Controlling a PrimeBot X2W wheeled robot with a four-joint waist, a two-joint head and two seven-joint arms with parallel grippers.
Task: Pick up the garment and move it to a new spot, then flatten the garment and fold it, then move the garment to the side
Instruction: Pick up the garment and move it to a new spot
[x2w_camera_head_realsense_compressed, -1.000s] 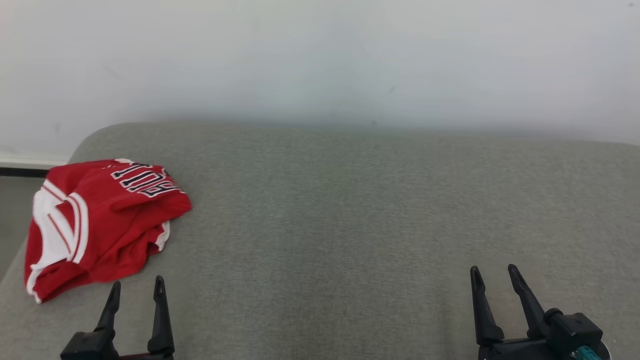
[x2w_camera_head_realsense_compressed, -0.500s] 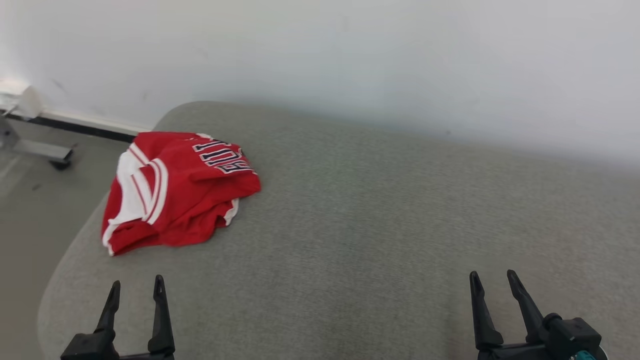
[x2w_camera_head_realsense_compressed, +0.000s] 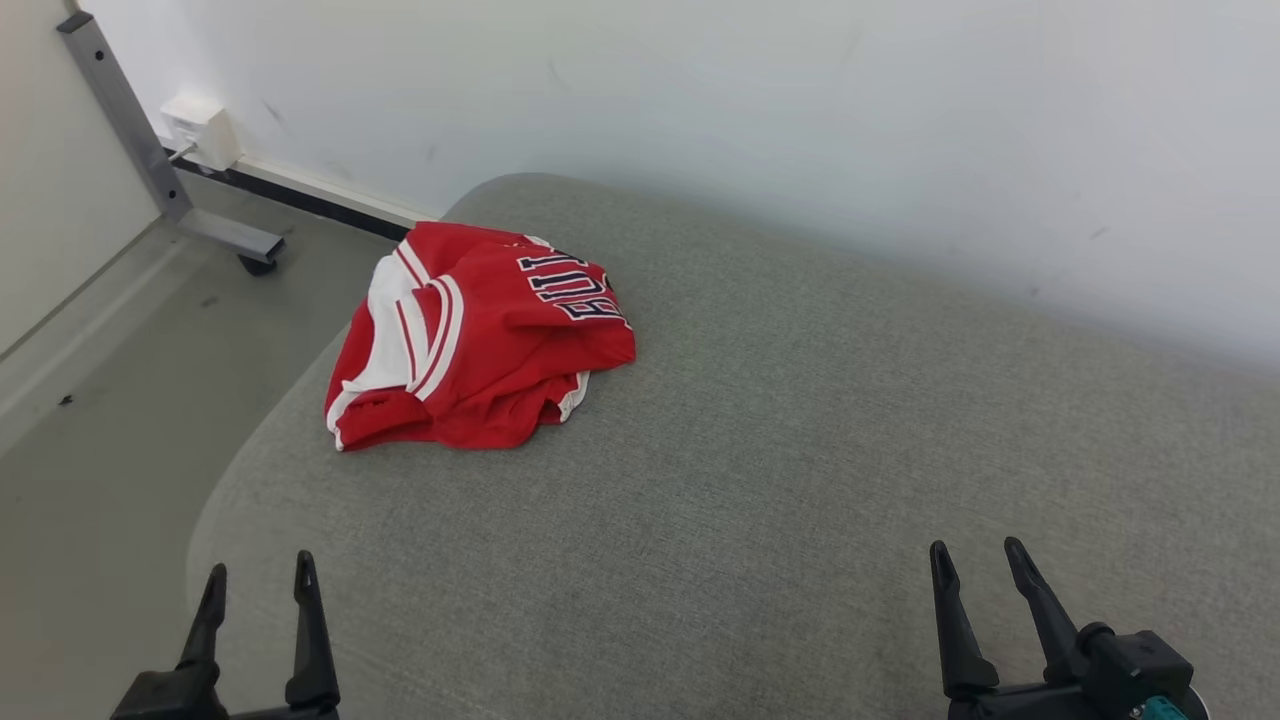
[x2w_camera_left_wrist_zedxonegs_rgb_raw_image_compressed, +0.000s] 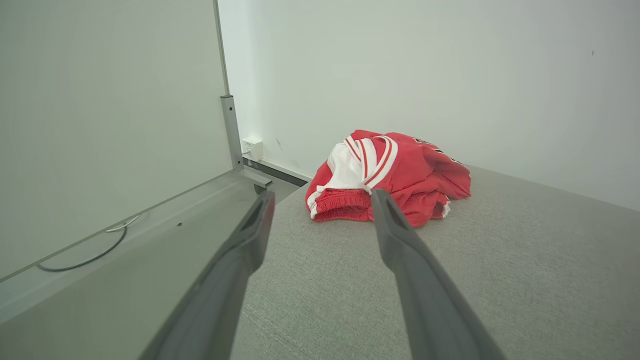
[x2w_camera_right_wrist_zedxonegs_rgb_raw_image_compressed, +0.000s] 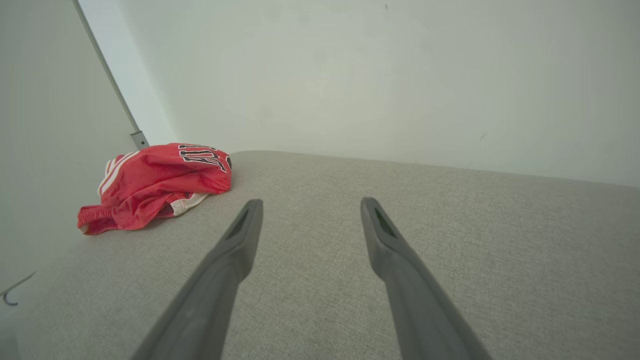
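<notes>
- The garment (x2w_camera_head_realsense_compressed: 480, 345), a red jersey with white stripes and dark lettering, lies crumpled in 1 heap on the grey cushion (x2w_camera_head_realsense_compressed: 760, 480). It sits near the cushion's far left corner, close to the pale wall (x2w_camera_head_realsense_compressed: 700, 100), with its left side right at the cushion's edge.
- The left gripper (x2w_camera_head_realsense_compressed: 260, 565) hangs over the near left edge of the cushion. Its 2 dark fingers are spread wide with nothing between them. It points toward the heap from well apart.
- The right gripper (x2w_camera_head_realsense_compressed: 975, 546) hangs over bare cushion at the near right. Its 2 fingers are likewise spread wide and empty, and it is further from the jersey than the left one.
- Left of the cushion is grey floor (x2w_camera_head_realsense_compressed: 100, 420), with a metal post (x2w_camera_head_realsense_compressed: 130, 130) on a caster foot.
- A small white box (x2w_camera_head_realsense_compressed: 200, 130) sits low on the wall just beside the post.
</notes>
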